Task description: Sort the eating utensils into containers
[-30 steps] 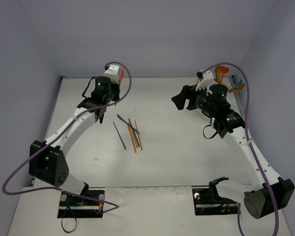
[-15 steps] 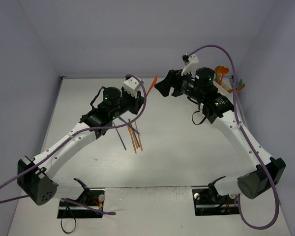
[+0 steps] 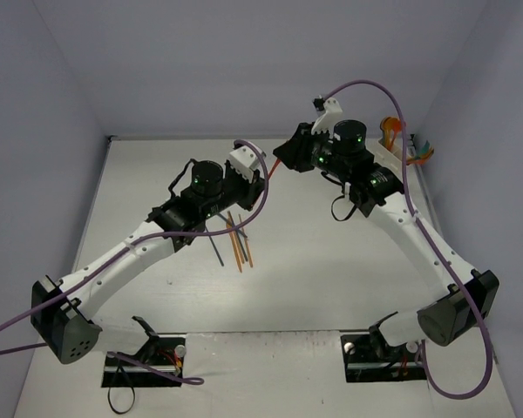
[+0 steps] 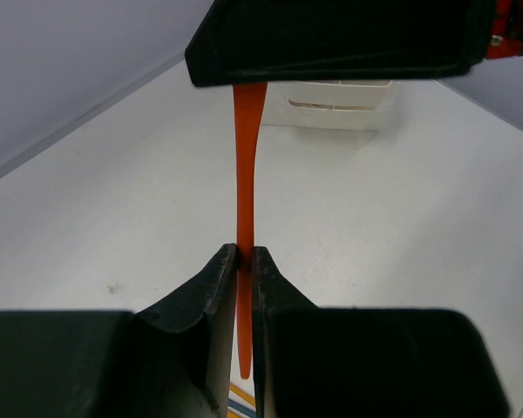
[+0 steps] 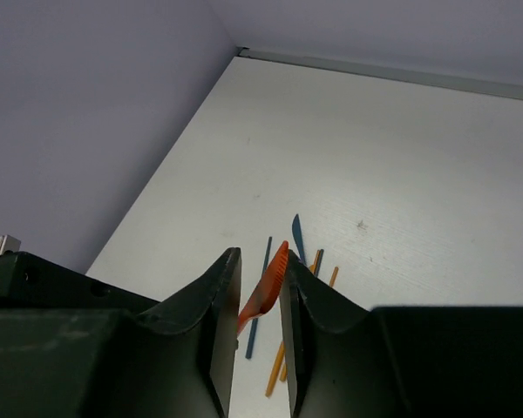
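Observation:
An orange plastic knife (image 4: pixel 247 157) hangs in the air between my two grippers, above the middle of the table. My left gripper (image 4: pixel 244 252) is shut on its handle, with the handle's end poking out behind the fingertips. My right gripper (image 5: pixel 260 257) faces it from the right, jaws narrow around the serrated blade (image 5: pixel 268 283), which touches both fingers. From above, the knife (image 3: pixel 275 168) bridges left gripper (image 3: pixel 258 183) and right gripper (image 3: pixel 285 157). Several utensils (image 3: pixel 235 235) lie on the table below. White containers (image 3: pixel 403 153) stand at the far right, partly hidden by the right arm.
On the table lie a dark blue knife (image 5: pixel 297 239), a blue handle (image 5: pixel 258 296) and orange handles (image 5: pixel 276 370). Orange and teal utensils (image 3: pixel 392 129) stick up from the bins. A white bin (image 4: pixel 340 104) shows beyond the right gripper. Walls close the back and sides.
My left arm swung from the back left toward the middle with the orange knife. The right arm came over from the bins and its jaws closed round the blade.

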